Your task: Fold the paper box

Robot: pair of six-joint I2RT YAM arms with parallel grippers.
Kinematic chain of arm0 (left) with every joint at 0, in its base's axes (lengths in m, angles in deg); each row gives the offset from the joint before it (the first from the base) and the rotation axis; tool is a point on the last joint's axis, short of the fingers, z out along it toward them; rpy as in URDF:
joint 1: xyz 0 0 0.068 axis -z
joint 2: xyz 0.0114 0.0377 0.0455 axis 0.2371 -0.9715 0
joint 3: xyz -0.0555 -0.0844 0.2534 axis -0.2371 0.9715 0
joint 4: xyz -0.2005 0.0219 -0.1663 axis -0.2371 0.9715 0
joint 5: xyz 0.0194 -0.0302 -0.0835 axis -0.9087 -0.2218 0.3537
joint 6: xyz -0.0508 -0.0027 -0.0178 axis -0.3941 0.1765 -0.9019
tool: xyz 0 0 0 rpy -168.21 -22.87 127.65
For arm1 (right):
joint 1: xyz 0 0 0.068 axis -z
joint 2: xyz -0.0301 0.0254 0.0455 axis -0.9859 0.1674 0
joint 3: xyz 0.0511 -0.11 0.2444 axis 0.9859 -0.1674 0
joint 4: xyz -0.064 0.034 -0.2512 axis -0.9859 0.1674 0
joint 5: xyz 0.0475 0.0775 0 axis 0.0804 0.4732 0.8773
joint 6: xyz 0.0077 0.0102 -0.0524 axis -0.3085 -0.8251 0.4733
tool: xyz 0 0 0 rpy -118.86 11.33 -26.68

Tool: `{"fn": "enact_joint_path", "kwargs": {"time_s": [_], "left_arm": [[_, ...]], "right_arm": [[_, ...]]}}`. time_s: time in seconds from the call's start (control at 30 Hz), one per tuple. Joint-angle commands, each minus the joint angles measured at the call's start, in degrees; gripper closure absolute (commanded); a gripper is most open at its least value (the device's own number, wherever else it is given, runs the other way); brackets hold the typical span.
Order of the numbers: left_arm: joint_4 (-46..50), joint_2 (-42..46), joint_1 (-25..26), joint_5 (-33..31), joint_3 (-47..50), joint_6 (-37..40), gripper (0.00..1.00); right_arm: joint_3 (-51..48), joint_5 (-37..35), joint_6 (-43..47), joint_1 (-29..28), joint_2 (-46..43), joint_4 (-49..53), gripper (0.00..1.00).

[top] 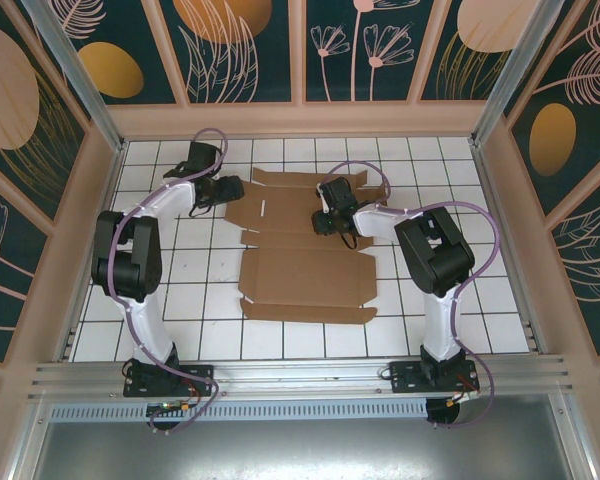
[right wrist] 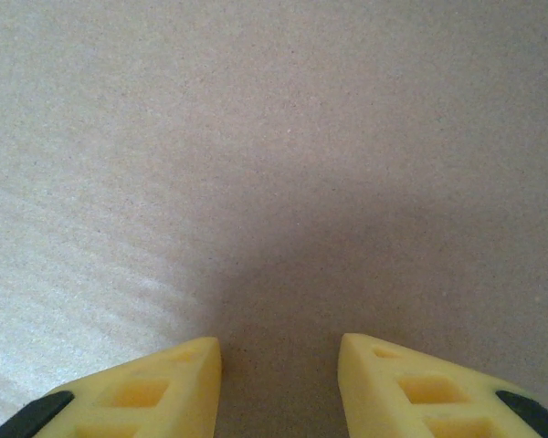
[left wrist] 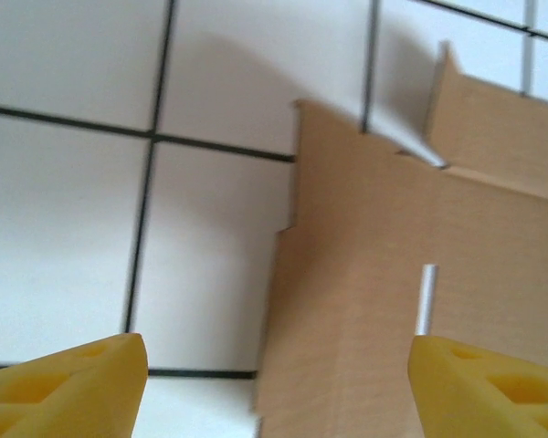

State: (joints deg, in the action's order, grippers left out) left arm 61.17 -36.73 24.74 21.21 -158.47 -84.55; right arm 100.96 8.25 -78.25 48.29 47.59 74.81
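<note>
Barely begun: paper box (top: 310,275) mostly flat sheet, folds all pending. Left gripper (left wrist: 276,339) spread wide at edge; right gripper (right wrist: 279,338) narrowly parted over panel, empty.

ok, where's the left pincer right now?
Top view: the left pincer is on the far side, left of centre, at the left edge of the flat paper box. Its wrist view shows it open, straddling that edge.
</note>
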Motion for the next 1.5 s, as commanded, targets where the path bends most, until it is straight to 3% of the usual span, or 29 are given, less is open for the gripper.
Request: {"fn": "enact_joint_path", "kwargs": {"time_s": [0.0, 0.07, 0.17, 0.3, 0.4, 0.63, 0.8, 0.97, 1.37, 1.47], "left_arm": [[-5.41, -2.71, 0.05, 9.57, 1.54, 1.51, 0.31], [-6.74, -3.40, 0.05, 11.60, 2.10, 1.21, 0.38], [-8.68, -3.63, 0.03, 13.44, 2.46, 0.70, 0.58], [-8.57, -2.29, 0.13, 9.72, 2.02, 0.15, 0.88], [-7.92, -0.98, 0.39, 5.34, 2.11, 0.77, 1.00], [-2.54, -3.53, 5.93, -1.05, -1.94, 5.50, 1.00], [4.07, -7.68, 12.61, -12.65, -8.48, 6.21, 1.00], [12.17, -12.36, 13.83, -24.59, -14.84, 4.84, 1.00], [16.49, -17.21, 16.31, -34.42, -17.10, 3.45, 1.00], [16.00, -16.53, 16.22, -35.87, -16.63, 4.03, 0.95]], "right_arm": [[-2.38, 3.07, 0.02, -1.85, 6.03, 10.04, 0.60], [-2.28, 2.97, 0.00, -1.90, 6.10, 10.13, 0.61], [-2.03, 3.32, 0.00, -1.89, 6.50, 10.17, 0.61], [-1.75, 3.19, 0.00, -2.27, 7.11, 10.49, 0.61], [-1.67, 3.06, 0.21, -2.33, 7.22, 10.51, 0.61], [-1.32, 2.43, 0.55, -2.41, 7.81, 11.00, 0.62], [-0.91, 1.93, 0.62, -2.40, 8.05, 11.62, 0.62], [-1.21, 1.48, 0.62, -2.46, 7.52, 11.71, 0.61], [-0.93, 1.13, 0.25, -2.46, 7.54, 11.89, 0.61], [-1.10, 1.11, 0.21, -2.40, 7.35, 11.71, 0.60]]}}
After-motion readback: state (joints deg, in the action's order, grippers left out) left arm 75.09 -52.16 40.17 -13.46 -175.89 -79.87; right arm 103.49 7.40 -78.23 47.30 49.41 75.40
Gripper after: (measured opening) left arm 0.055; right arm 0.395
